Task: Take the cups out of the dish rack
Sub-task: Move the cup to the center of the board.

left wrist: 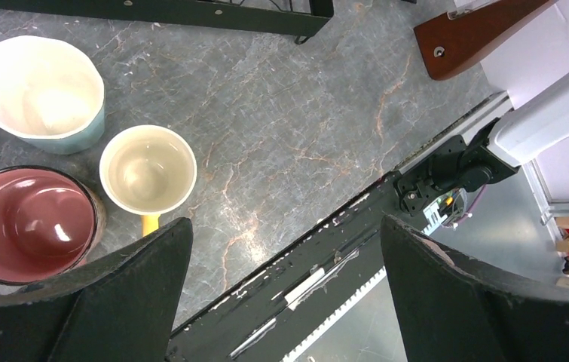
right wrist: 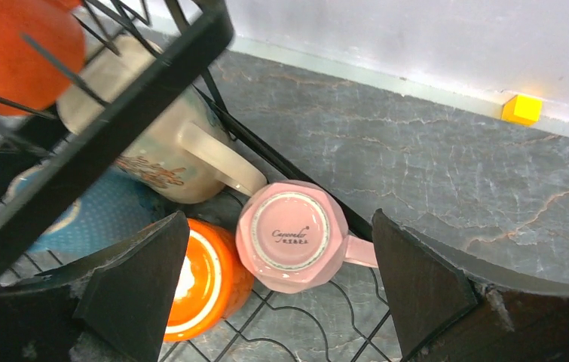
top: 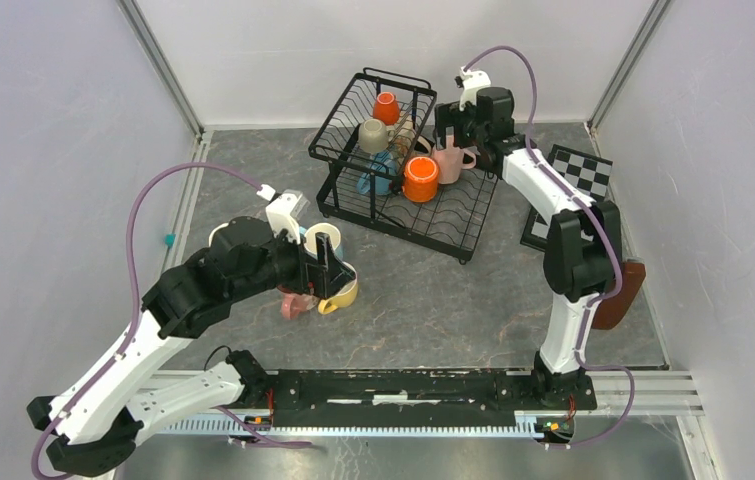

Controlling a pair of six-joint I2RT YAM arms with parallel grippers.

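Dish rack (top: pixel 456 222): black wire, two tiers, far centre of the grey table (top: pixel 423 300); upper basket holds a small orange cup (top: pixel 386 107) and a beige cup (top: pixel 373 135); lower tray holds a blue cup (top: pixel 378 180), a larger orange cup (top: pixel 420 178) and an upturned pink cup (right wrist: pixel 292 235) at its far right side; right gripper (right wrist: pixel 279 226): released, jaws wide, above the pink cup with a finger to either side, grasping nothing; left gripper (left wrist: pixel 285 226): released, jaws wide, empty, over the cups at near left; cups out of the rack, on the table below the left gripper, all upright: light-blue cup (left wrist: pixel 40 90), yellow cup (left wrist: pixel 148 170), dark pink cup (left wrist: pixel 25 222); checkered board (top: pixel 578 180): far right, partly behind the right arm
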